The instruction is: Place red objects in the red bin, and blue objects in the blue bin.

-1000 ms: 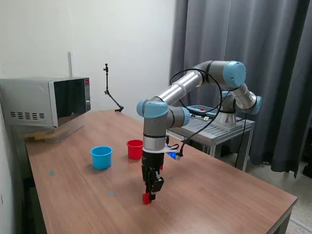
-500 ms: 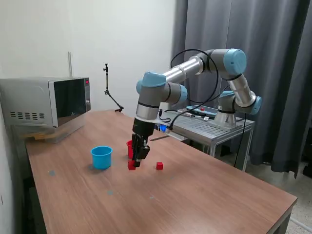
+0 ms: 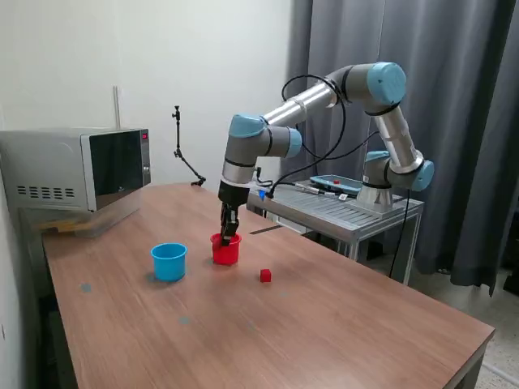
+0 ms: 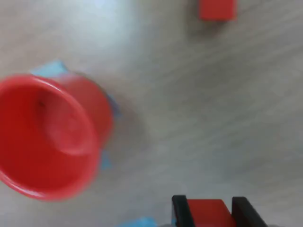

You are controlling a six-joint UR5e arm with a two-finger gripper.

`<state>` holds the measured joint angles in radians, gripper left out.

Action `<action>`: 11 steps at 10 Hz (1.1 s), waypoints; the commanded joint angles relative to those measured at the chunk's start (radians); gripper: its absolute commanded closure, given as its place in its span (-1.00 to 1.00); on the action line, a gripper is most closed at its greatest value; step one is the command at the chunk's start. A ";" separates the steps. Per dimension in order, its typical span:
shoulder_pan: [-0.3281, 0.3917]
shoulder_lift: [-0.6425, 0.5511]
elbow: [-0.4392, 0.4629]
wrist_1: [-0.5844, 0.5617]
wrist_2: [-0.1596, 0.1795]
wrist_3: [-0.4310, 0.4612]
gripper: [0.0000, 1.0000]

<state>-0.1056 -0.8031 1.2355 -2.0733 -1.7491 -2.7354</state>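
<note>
My gripper (image 3: 229, 236) hangs in front of the red bin (image 3: 226, 251), a small red cup. In the wrist view the gripper (image 4: 211, 213) is shut on a small red cube (image 4: 208, 211) between its black fingers. The red bin (image 4: 45, 137) appears blurred off to one side of that cube, its inside bare as far as it shows. A second red cube (image 3: 265, 275) lies on the table toward the exterior view's right of the cup and also shows in the wrist view (image 4: 217, 9). The blue bin (image 3: 169, 261) stands on the exterior view's left. No blue objects are in view.
A microwave (image 3: 77, 168) stands at the table's far corner on the exterior view's left. A thin black stand (image 3: 183, 150) rises at the back. The arm's base sits on a metal cart (image 3: 357, 212) beyond the table. Blue tape bits (image 4: 105, 160) lie under the red cup.
The gripper has lifted the red cube from the near part of the table and carried it back toward the red cup. The other red cube has not moved.
</note>
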 commanded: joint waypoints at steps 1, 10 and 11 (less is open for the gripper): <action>-0.058 -0.036 0.100 0.002 -0.006 0.045 1.00; -0.151 -0.108 0.196 0.005 -0.053 0.072 1.00; -0.152 -0.113 0.193 0.005 -0.052 0.072 1.00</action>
<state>-0.2558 -0.9089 1.4291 -2.0678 -1.8049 -2.6643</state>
